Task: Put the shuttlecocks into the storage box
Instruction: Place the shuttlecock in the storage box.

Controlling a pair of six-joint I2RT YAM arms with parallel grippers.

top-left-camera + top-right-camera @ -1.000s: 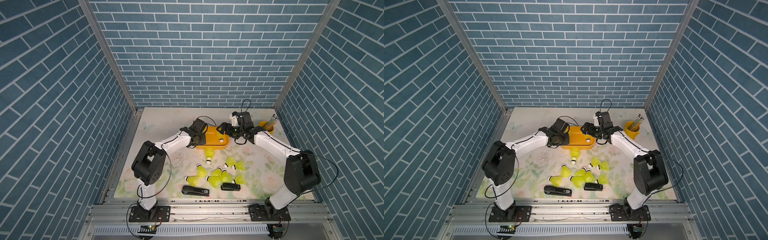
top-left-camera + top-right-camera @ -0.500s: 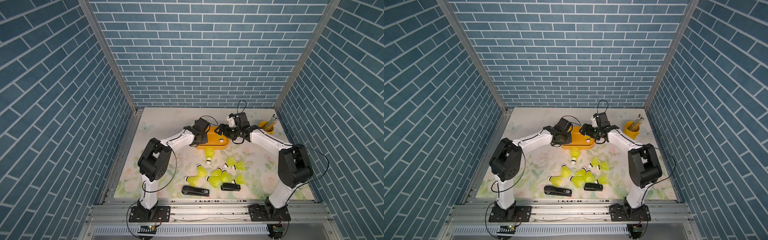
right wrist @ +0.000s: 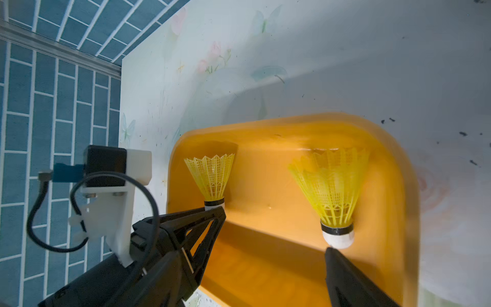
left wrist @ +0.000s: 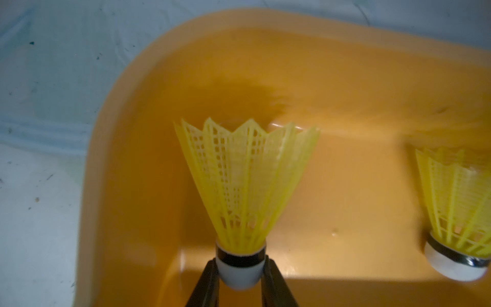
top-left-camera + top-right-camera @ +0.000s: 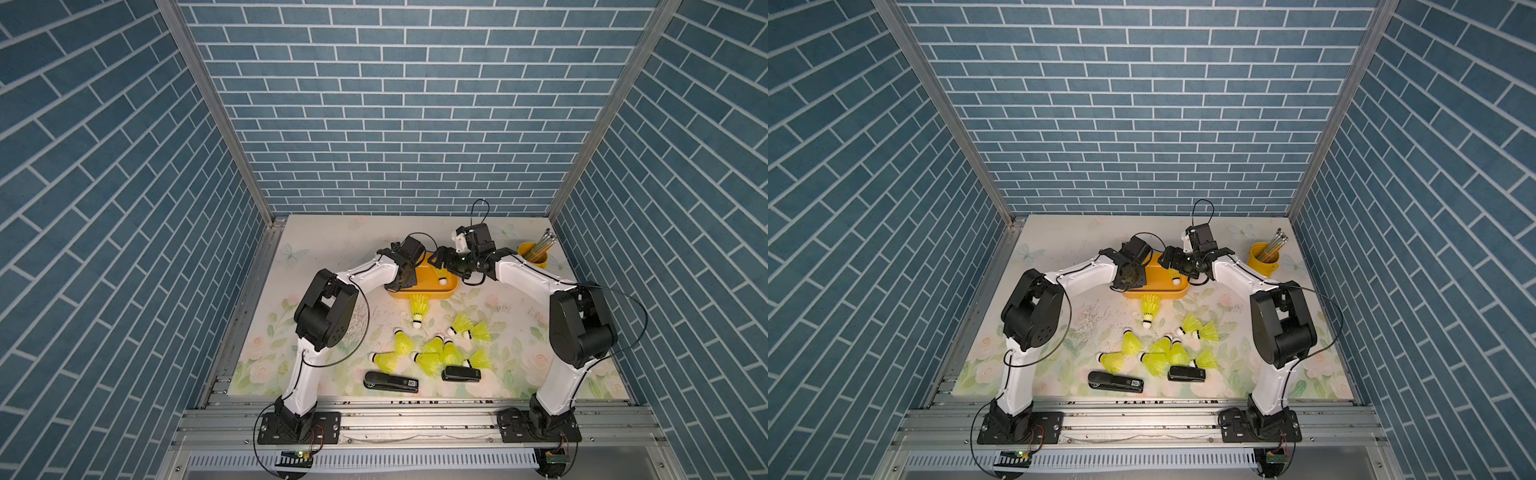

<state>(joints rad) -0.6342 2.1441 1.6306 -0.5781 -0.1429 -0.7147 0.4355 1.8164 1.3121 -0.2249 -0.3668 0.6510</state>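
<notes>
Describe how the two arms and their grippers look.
Both the left arm and right arm have white links, bulky black joints and thin black cables looping alongside, bolted on black base plates. The left gripper and right gripper have slim black tapering fingers; a white bracket carries the left wrist's black camera.

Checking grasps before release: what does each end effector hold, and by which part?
Left end effector pinches a shuttlecock by its white tip; right end effector is open, holding nothing.
</notes>
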